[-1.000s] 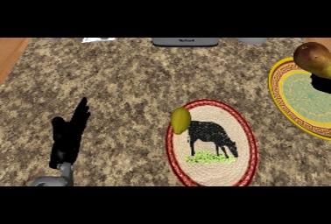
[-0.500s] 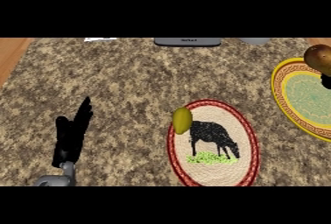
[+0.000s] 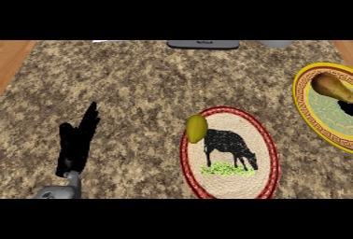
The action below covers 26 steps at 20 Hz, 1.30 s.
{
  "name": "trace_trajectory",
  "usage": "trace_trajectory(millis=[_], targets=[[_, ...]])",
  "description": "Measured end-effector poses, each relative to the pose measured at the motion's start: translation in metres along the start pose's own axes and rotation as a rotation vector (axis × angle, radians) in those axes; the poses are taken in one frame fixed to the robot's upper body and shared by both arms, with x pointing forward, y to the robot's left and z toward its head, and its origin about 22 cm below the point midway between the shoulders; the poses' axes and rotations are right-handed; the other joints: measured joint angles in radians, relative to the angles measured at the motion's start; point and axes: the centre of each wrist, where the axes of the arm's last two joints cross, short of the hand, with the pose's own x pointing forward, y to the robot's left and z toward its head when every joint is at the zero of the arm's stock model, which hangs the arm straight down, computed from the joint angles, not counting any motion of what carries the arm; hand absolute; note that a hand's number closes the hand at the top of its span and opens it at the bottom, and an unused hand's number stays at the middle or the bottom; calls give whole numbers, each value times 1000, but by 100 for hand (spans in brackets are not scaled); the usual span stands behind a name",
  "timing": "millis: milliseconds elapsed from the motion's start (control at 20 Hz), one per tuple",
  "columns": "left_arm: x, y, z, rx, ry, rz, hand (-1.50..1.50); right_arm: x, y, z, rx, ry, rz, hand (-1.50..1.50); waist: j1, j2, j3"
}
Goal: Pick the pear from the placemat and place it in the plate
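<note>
A brown pear (image 3: 329, 87) lies over the green middle of the yellow-rimmed plate (image 3: 303, 105) at the right edge. Just below the pear a black shape (image 3: 345, 108) is cut off by the picture's edge; it looks like part of my right hand, and its pose cannot be made out. The oval placemat (image 3: 263, 154), red-rimmed with a black cow on it, lies at centre right. A yellow-green oval fruit (image 3: 196, 128) sits on its left rim. My left hand (image 3: 76, 142) rests open at the lower left, fingers pointing up, far from the mat and the plate.
A dark flat appliance (image 3: 203, 44) and a grey object (image 3: 277, 44) sit at the counter's far edge. Wooden floor (image 3: 14, 56) shows beyond the counter's left side. Bare speckled counter (image 3: 138, 88) stretches between my left hand and the placemat.
The brown pear has come down from above the plate's far rim to its middle. My left hand has barely moved. The yellow-green fruit stays where it was.
</note>
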Motion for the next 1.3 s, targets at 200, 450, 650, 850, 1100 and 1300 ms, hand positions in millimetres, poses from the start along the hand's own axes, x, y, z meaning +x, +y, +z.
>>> trace_trajectory(millis=[200,450,650,850,1100,1300], targets=[[-4,-2,0,1,5,-4,0,-7,8,-1,80,-42,-12,-150,0,0,0],[-2,-3,2,5,5,2,0,-16,-1,0,49,-193,-195,-150,-8,-2,2],[-3,2,0,18,14,5,0,-22,-9,1,-40,-281,-469,-150,-21,-4,2],[-3,6,2,13,13,8,0,-47,-23,11,-81,-308,-666,-150,-20,-5,2],[-3,2,4,12,14,8,0,-72,-29,23,-65,-330,-787,-150,-13,-3,1],[0,-2,2,5,4,3,0,-86,-25,31,-64,-359,-824,-150,-8,0,2]])
